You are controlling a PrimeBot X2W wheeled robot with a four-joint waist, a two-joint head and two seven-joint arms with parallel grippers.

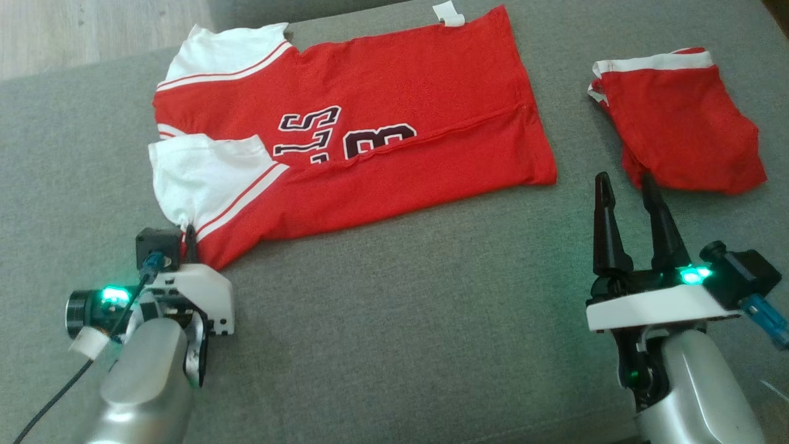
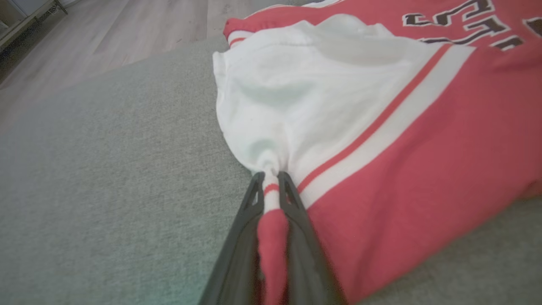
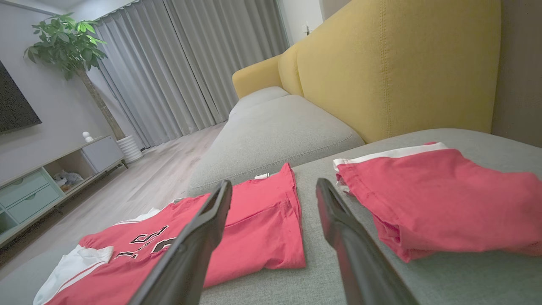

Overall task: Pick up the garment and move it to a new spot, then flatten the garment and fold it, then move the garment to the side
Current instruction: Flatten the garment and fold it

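Grey seat cushion as support. Observed red-and-white jersey folded lengthwise, flat toward far left edge, sleeves leftward. Found left gripper clamped on bunched sleeve corner nearest front edge. Found right gripper with fingers apart, empty, just short of folded red shorts.

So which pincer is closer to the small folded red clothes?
Right. The right pincer sits open by the near corner of the small folded red garment. The left pincer is far off, shut on the jersey.
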